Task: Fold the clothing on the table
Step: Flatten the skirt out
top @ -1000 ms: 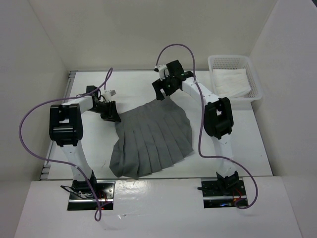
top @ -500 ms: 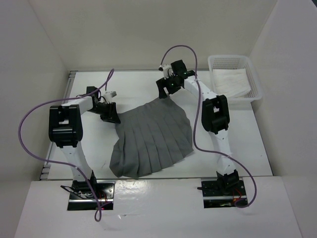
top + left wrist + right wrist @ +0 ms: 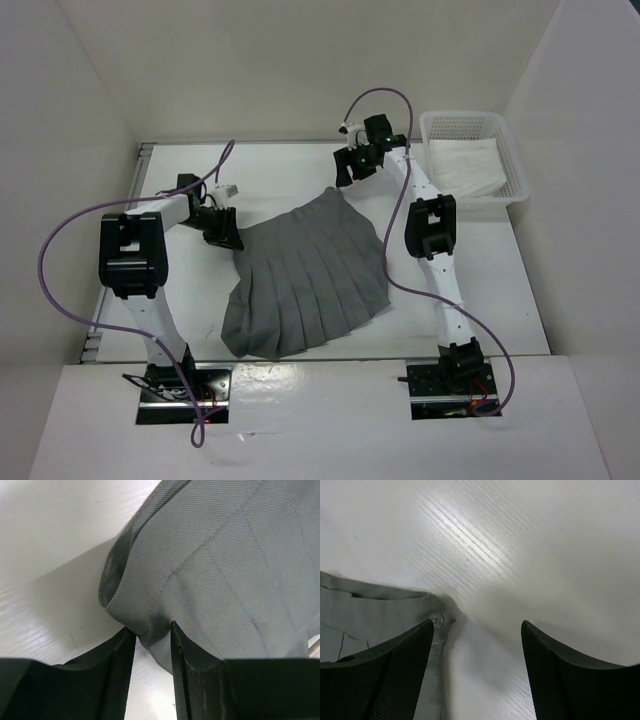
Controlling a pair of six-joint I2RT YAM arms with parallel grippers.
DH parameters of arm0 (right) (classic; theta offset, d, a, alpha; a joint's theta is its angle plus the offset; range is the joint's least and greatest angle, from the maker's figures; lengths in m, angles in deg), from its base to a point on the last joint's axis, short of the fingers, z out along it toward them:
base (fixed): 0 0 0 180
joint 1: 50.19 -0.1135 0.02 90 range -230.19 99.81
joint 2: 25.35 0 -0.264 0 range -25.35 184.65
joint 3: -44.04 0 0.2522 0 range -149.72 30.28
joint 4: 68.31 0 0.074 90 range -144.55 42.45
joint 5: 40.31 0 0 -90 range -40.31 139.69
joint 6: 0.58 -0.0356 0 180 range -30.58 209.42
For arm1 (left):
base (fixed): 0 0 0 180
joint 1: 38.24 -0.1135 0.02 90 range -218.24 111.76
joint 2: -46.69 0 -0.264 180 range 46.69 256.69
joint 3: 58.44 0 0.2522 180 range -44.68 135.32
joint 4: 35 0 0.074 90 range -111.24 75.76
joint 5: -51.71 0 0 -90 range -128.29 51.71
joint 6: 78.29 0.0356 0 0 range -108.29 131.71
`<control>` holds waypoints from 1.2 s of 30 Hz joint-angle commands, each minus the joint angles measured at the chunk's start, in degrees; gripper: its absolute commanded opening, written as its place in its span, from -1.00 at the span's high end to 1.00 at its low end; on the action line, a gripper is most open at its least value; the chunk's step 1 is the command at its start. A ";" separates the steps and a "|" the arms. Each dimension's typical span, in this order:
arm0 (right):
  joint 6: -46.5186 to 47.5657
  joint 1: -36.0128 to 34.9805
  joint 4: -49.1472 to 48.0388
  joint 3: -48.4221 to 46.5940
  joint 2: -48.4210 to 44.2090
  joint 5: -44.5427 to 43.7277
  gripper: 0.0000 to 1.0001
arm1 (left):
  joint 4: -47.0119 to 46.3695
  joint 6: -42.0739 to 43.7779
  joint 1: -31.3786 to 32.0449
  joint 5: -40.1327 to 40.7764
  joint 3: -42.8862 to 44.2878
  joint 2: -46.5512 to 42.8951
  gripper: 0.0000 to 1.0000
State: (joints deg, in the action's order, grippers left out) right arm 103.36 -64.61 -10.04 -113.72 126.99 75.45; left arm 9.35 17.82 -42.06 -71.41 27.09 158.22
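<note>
Seen from the top external camera, the grey pleated skirt (image 3: pixel 310 275) lies fanned out on the white table (image 3: pixel 270 170), its wide hem toward my bases and its narrow waist end toward the far side. My left pincer (image 3: pixel 222 235) sits at the skirt's far left corner. My right pincer (image 3: pixel 345 177) is at the far right corner, where the fabric draws up to a point. Off to the right, at the far corner of the table, stands a white mesh basket (image 3: pixel 515 165) with a white cloth (image 3: pixel 465 165) inside it.

From my left wrist, the left pincer is part open at the skirt: a fold of grey twill lies loose between the two dark fingers (image 3: pixel 120 675), and the cloth rises from there, curling over along its edge, with stitched pleat lines running across it. Bare table shows to the left.

From my right wrist, the right pincer is released, its fingers (image 3: pixel 395 675) wide apart over the table. The skirt's waistband corner, with a small round snap (image 3: pixel 436 619), lies flat just beside the left finger's tip. Nothing is gripped between them.
</note>
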 commanded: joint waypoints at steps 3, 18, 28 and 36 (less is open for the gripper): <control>1.71 -1.05 6.82 -6.47 2.09 3.59 -0.50 | 1.32 2.33 0.39 1.31 -0.84 -1.75 0.18; 2.24 -3.08 4.53 0.39 0.07 6.67 -0.42 | 1.84 2.86 0.39 1.31 -1.37 -2.28 0.16; 3.99 -5.18 5.59 3.02 0.08 6.67 0.52 | 1.84 3.38 0.91 1.31 -1.37 -2.28 0.16; 4.52 -6.24 5.59 5.39 -4.75 3.95 1.00 | 3.68 3.91 1.44 0.78 2.48 -2.28 0.76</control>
State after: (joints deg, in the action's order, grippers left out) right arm 107.01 -69.39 -6.19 -110.07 127.01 81.24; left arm 11.27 19.85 -41.16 -69.95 26.61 157.49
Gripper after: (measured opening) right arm 0.093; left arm 0.143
